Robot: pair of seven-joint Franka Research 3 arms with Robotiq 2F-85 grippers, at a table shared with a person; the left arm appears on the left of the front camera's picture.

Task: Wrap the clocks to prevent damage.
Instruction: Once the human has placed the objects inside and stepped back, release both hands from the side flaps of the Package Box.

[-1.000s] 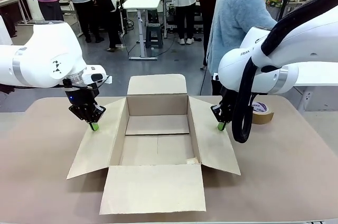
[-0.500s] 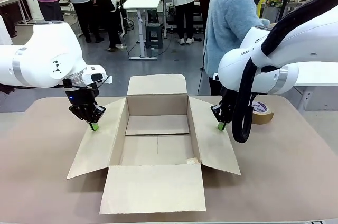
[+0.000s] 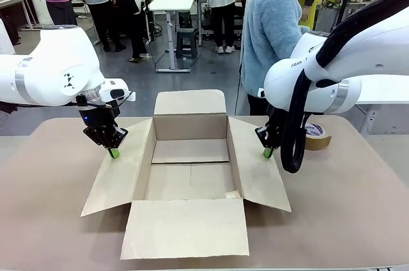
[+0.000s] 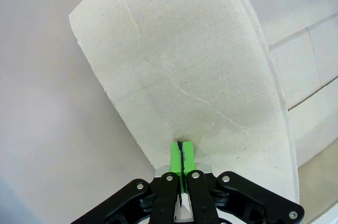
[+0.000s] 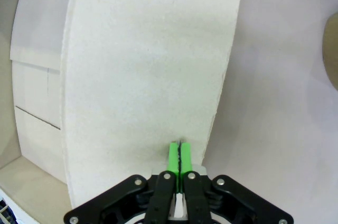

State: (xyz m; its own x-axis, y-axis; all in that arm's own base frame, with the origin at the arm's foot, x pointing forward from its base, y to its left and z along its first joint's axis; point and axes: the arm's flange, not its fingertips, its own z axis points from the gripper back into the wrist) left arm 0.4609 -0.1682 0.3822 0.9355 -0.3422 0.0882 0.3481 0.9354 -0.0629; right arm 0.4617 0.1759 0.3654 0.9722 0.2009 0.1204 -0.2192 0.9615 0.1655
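Near flap (image 3: 185, 227) of the open cardboard box (image 3: 190, 127) is folded outward above the table (image 3: 51, 207), nearer the camera than both grippers. The box floor sits between the two grippers and shows as plain cardboard.

Left gripper (image 3: 113, 152): jaws fully closed, green pads pressed together, nothing between them. Tips point down at the outer edge of the left flap (image 3: 118, 178). In the left wrist view the gripper (image 4: 181, 152) has its pad tips right at the flap (image 4: 185, 65) edge; contact looks likely but can't confirm. The flap spreads away ahead of the tips, with bare table to one side.

Right gripper (image 3: 268, 152): also closed, pads together, holding nothing. Tips are down at the outer part of the right flap (image 3: 259, 175). In the right wrist view the gripper (image 5: 179, 155) has its tips at the flap (image 5: 148, 65) near its edge, and the box interior lies off to the side.

Far flap (image 3: 190, 101) stands up beyond both grippers, roughly midway between them.

A brown tape roll (image 3: 316, 135) lies flat on the table, just beyond the right gripper on its outer side, apart from the box.

A person (image 3: 271, 28) in a light blue top stands past the table's far edge, beyond the right gripper.
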